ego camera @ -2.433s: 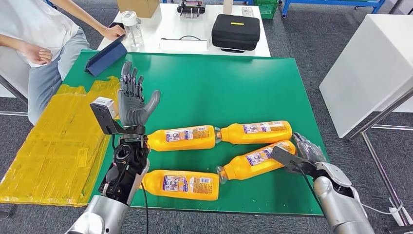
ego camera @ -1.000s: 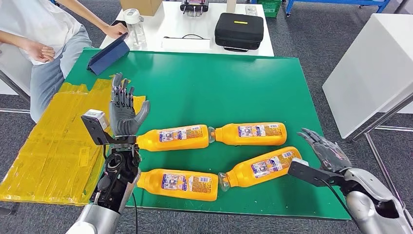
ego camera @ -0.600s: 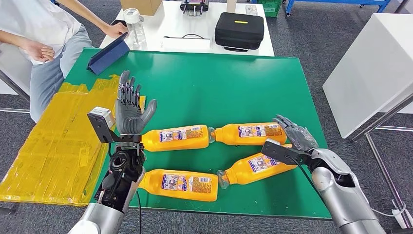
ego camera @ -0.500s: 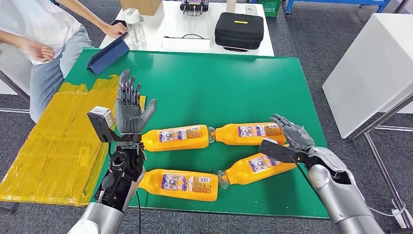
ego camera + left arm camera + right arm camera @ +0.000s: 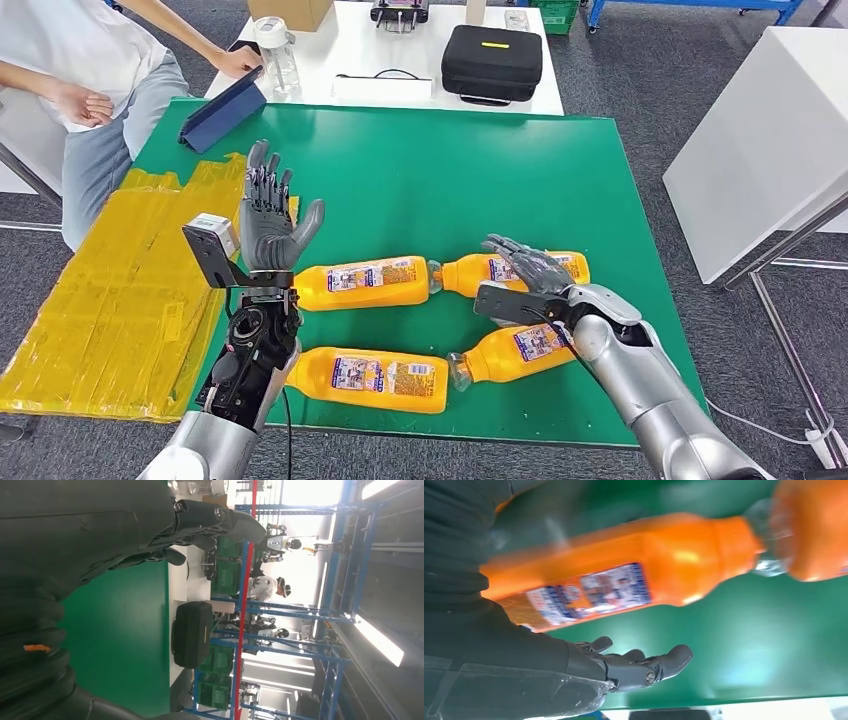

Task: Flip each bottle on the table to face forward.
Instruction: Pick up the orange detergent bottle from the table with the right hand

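Several orange bottles lie on their sides on the green table [image 5: 420, 170]. The far pair lies end to end: a left bottle [image 5: 365, 283] and a right bottle [image 5: 478, 272]. A third bottle [image 5: 510, 352] lies slanted nearer to me, and a fourth [image 5: 375, 378] lies by the front edge. My right hand [image 5: 528, 270] is open, fingers spread over the far right bottle [image 5: 624, 575]; I cannot tell whether it touches. My left hand [image 5: 268, 222] is raised upright at the table's left, open and holding nothing. In the left wrist view, the left hand [image 5: 150, 520] fingers stand apart.
Yellow plastic sheeting [image 5: 110, 290] covers the table's left side. A blue tablet case [image 5: 222, 115] leans at the far left corner, where a person [image 5: 70, 60] sits. Behind stands a white table with a black case [image 5: 490, 62] and a clear bottle [image 5: 275, 55]. Another white table [image 5: 760, 130] stands to the right.
My right hand has swung in from the table's right edge, leftward and over the far right bottle. The left hand stays raised. The slanted bottle has turned, its right end nearer to me, and the far pair has shifted slightly left.
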You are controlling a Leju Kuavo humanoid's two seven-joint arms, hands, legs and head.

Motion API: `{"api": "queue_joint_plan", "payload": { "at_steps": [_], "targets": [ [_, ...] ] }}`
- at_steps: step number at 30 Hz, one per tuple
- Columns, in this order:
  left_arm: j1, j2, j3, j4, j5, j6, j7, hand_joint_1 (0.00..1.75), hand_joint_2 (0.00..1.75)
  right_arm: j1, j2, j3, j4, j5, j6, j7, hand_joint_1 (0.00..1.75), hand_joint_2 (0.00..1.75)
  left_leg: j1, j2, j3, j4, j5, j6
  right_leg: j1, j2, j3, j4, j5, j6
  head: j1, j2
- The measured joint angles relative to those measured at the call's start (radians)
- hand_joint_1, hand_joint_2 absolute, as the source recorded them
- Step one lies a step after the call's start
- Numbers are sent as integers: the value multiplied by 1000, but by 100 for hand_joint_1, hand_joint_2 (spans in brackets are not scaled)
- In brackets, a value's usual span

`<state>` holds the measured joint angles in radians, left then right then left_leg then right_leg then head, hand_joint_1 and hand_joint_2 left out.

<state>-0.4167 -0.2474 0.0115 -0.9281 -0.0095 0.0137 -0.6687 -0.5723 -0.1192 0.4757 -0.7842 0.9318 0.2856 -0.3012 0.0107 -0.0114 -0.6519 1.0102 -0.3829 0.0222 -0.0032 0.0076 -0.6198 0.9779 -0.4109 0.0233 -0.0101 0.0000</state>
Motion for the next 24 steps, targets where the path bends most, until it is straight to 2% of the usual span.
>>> {"api": "queue_joint_plan", "payload": {
  "at_steps": [6, 12, 24],
  "targets": [
    [3, 4, 1, 0, 9, 10, -3, 0, 175, -7, 1, 50, -5, -47, 38, -39, 0, 175, 0, 0, 0, 0, 0, 0, -1, 0, 0, 0, 0, 0, 0, 0],
    [13, 12, 1, 0, 16, 20, -8, 0, 175, -5, -28, 83, -65, -92, 39, -45, 0, 175, -1, -1, 0, 0, 0, 0, -1, 0, 0, 0, 0, 0, 0, 0],
    [12, 27, 11, 0, 22, 27, -9, 0, 175, 10, -82, 63, -237, -145, 49, -60, 0, 175, 0, -1, 0, 0, 0, 0, -1, -1, 0, 0, 0, 0, 0, 0]
  ]
}}
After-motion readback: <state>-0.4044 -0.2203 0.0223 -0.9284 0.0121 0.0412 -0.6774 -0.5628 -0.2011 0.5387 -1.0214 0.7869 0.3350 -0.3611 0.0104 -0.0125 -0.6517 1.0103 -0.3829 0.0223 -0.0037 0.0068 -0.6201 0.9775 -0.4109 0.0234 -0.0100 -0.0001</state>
